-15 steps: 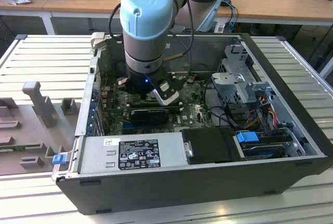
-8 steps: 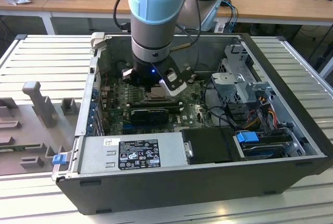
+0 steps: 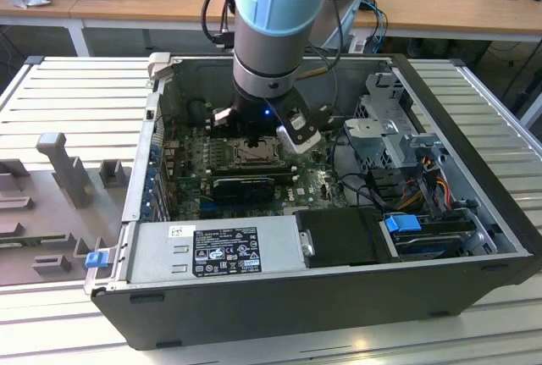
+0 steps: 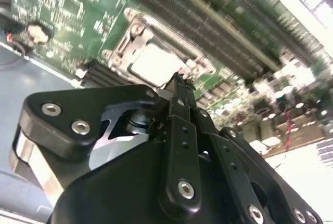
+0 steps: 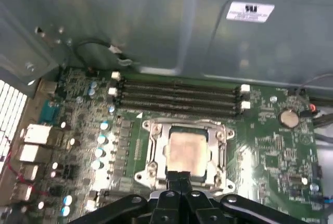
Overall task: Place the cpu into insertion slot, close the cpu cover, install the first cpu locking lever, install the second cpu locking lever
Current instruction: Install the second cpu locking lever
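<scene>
The cpu [image 5: 187,151] is a pale square chip lying flat in the insertion slot [image 3: 254,154] on the green board. The silver cpu cover [image 5: 156,148] lies down around it as a frame, with the chip's top showing through the cut-out. In the second wrist view the cpu [image 4: 155,63] and cpu cover [image 4: 130,39] sit just beyond the fingertips. My gripper [image 5: 179,178] is shut with nothing seen between its black fingers, and hovers at the near edge of the socket, tips at the cover's rim. In the exterior view my gripper [image 3: 257,139] hangs straight over the socket. The locking levers show beside the frame in the first wrist view.
Memory slots [image 5: 179,96] run beside the socket, towards the grey case wall [image 5: 156,26]. A long black card [image 3: 244,185] lies on the socket's other side. A power supply [image 3: 224,246] and a drive cage [image 3: 389,128] crowd the case, and a coin cell [image 5: 287,118] sits on the board.
</scene>
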Motion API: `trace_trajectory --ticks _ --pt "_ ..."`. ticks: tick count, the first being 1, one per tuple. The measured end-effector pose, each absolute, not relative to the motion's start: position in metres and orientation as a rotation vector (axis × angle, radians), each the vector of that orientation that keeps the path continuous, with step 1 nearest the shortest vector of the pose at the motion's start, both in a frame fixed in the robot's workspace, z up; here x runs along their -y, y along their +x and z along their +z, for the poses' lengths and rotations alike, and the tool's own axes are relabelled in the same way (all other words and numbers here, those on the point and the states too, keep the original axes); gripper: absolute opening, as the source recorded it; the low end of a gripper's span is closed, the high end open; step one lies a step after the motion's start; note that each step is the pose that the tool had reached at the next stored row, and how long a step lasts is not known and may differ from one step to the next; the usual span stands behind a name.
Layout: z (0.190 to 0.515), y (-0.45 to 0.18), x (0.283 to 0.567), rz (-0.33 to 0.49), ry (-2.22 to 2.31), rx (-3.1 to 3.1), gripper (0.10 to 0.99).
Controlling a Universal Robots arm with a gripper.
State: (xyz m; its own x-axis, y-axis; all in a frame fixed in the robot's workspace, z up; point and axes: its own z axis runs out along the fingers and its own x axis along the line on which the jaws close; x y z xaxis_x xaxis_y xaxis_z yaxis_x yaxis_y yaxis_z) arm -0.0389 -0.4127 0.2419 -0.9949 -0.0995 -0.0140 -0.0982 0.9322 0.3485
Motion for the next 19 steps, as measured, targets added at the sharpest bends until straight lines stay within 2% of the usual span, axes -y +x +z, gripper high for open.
trace_trajectory --ticks 3,19 --pt "0.239 -0.039 0.424 -0.556 0.157 3.084 0.106" --pt "0.205 -0.067 0.42 -0.556 0.158 3.084 0.106"
